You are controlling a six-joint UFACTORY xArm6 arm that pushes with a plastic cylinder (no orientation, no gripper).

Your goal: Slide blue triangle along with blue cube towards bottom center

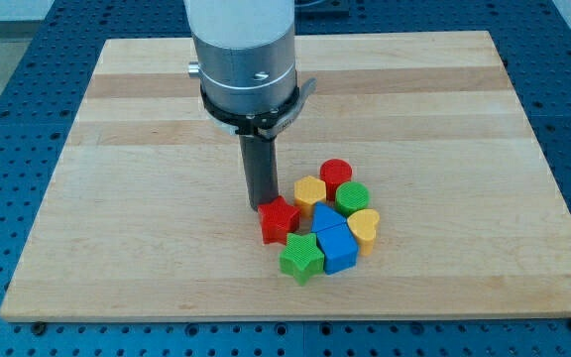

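Note:
The blue triangle (326, 219) lies in a tight cluster right of the board's centre, with the blue cube (338, 249) touching it just below. My tip (260, 205) stands on the board left of the cluster, at the upper left edge of the red star (279, 219). The red star sits between my tip and the blue blocks. The rod hangs from the grey arm body above.
Around the blue blocks lie a green star (302, 257), a yellow heart (365, 227), a green round block (353, 196), a red cylinder (336, 175) and a yellow hexagon-like block (310, 190). The wooden board (147, 198) rests on a blue perforated table.

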